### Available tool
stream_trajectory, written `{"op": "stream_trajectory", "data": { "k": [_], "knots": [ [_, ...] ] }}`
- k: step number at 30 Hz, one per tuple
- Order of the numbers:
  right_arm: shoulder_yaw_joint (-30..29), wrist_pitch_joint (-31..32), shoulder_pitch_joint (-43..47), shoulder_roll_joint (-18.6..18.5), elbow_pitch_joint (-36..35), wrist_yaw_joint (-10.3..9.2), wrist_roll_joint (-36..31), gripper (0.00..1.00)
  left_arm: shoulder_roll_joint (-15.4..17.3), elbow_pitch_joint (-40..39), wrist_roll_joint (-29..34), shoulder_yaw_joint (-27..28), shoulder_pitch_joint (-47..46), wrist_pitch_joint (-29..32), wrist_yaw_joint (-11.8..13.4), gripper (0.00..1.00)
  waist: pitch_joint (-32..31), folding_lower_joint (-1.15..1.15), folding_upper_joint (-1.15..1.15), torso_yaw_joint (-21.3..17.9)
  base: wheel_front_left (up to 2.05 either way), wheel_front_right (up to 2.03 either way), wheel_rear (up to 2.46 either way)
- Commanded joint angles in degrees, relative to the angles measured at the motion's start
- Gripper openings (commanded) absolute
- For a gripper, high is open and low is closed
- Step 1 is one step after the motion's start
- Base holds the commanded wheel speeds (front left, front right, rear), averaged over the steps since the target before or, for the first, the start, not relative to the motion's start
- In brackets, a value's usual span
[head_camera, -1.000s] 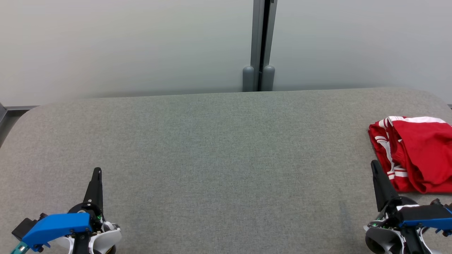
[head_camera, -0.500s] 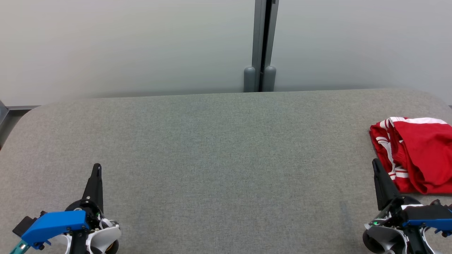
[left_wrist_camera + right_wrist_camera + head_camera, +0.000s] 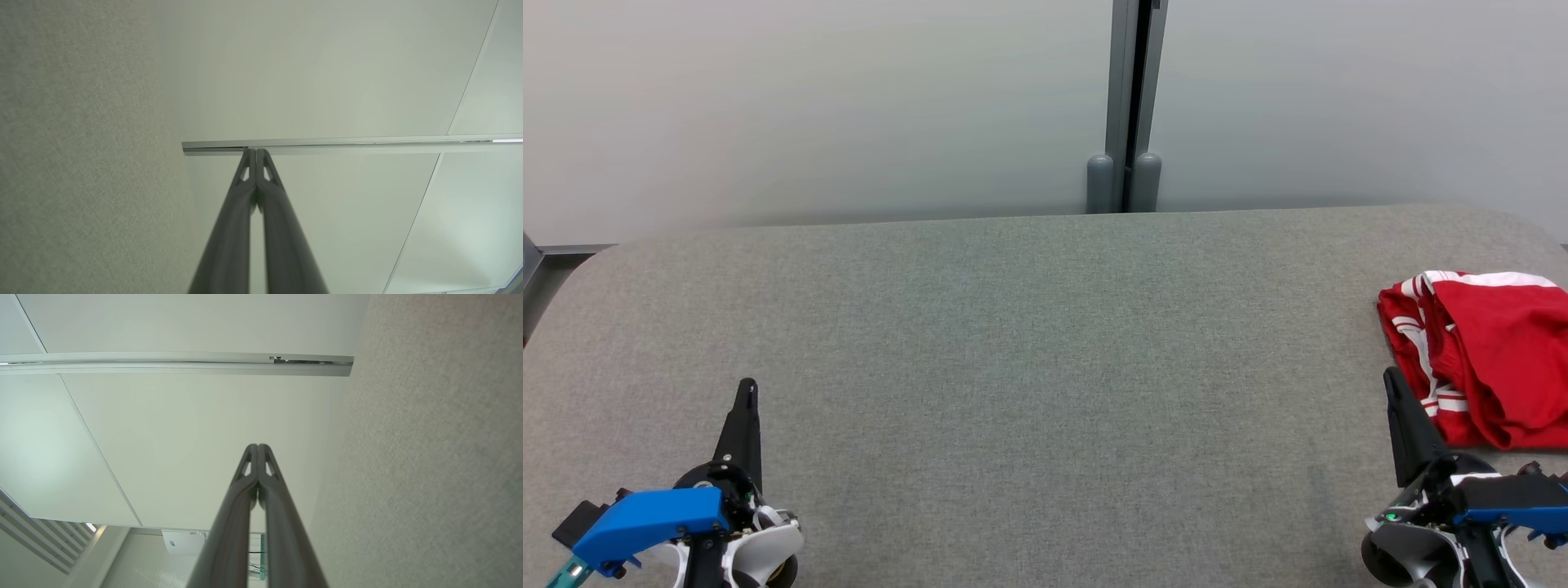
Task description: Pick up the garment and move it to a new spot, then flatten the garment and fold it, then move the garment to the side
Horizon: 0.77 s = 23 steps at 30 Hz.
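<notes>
A red garment with white stripes lies bunched at the right edge of the grey table, partly cut off by the head view's right border. My right gripper is shut with nothing in it, its tip just left of the garment's near corner. At the lower left my left gripper is shut and empty, far from the garment. In the left wrist view the left gripper has its fingers pressed together, pointing at a pale wall. The right gripper looks the same in the right wrist view.
The felt-covered table has rounded far corners. Behind it stand pale wall panels with a grey vertical post between them. A metal rail crosses the wall in the left wrist view, and a similar rail in the right wrist view.
Between one second ago and half a second ago the whole head view shifted slightly, so the camera moved. Both grippers stay shut. The garment has not moved.
</notes>
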Motion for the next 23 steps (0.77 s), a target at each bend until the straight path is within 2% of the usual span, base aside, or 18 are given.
{"op": "stream_trajectory", "data": {
  "k": [1,23],
  "knots": [
    [-0.14,0.15,0.75,0.09,-0.18,0.04,0.14,0.00,-0.14,-0.24,-0.15,0.10,-0.54,0.22,-0.20,0.00,0.00,0.00,0.00,0.00,0.00,0.00,0.00],
    [-0.13,0.14,0.75,0.09,-0.18,0.04,0.15,0.00,-0.14,-0.25,-0.16,0.09,-0.54,0.21,-0.20,0.00,0.00,0.00,0.00,0.00,0.00,0.00,0.00]
  ]
}}
